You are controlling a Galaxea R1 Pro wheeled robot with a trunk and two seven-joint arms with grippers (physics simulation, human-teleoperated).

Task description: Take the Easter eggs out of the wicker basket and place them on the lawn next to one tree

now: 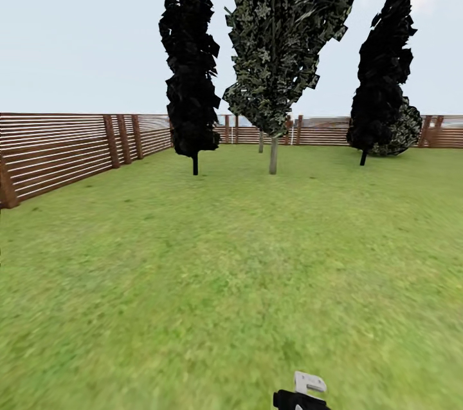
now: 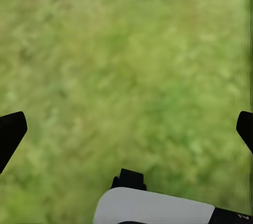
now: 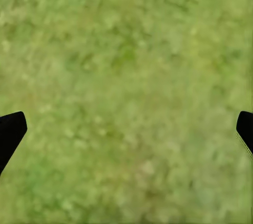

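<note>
- Tall tree with pale grey-tan bare trunk and blocky dark green, whitish-speckled foliage (image 1: 273, 156) stands far ahead, centre of the head view, on the grass.
- Narrow all-black cypress-like tree (image 1: 191, 62) just left of it, another black cypress-like tree (image 1: 384, 69) well to the right, with a rounder speckled bush (image 1: 400, 130) touching or overlapping it at the back.
- A thin second pale trunk (image 1: 261, 141) shows behind the speckled tree, near the fence.
- Brown fence of horizontal wooden slats (image 1: 58, 156) runs along the left side and across the back behind the trees.
- Broad flat lawn of short green grass (image 1: 212, 281) spreads open between the robot and the trees; pale blue sky above.
- Small black-and-white robot part (image 1: 302, 392) at the bottom edge of the head view, right of centre; cannot tell which arm.
- Left gripper (image 2: 126, 129): black fingertips (image 2: 10, 132) at opposite edges of the left wrist view, spread wide, holding nothing, grass beneath; white-and-black robot body part (image 2: 153, 207) below it.
- Right gripper (image 3: 126, 129): fingertips (image 3: 10, 132) equally wide apart, holding nothing, over bare grass.
</note>
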